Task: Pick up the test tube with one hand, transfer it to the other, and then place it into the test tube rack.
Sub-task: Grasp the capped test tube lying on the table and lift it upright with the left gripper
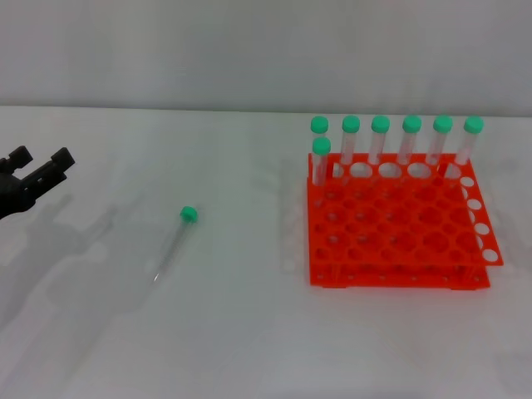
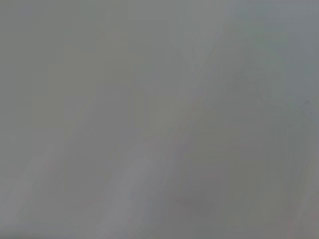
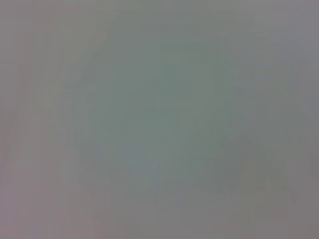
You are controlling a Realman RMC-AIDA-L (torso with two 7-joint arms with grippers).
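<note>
A white worktop (image 1: 249, 332) carries everything here. The test tube (image 1: 173, 243) lies flat on it, left of the middle, all by itself. Its green cap (image 1: 189, 214) points toward the far side, and the clear thin body slants back toward the near side. Nothing is touching it.

The left pincer (image 1: 40, 163) pokes in from the left edge of the head view. It is black, and its two fingers (image 1: 61, 158) stand apart with a gap between them, so it is open. It holds nothing. It is off to the left of the test tube and well apart from it, and seems to hang a little above the worktop, though that is hard to be sure of from this angle.

The test tube rack (image 1: 391, 229) is bright red and sits on the right side, well apart from the lying tube. Seven green-capped tubes (image 1: 380, 137) stand upright in it: six in the back row and one more just in front, at the left end.

The right pincer does not show anywhere. Both wrist views are only a grey blur.
</note>
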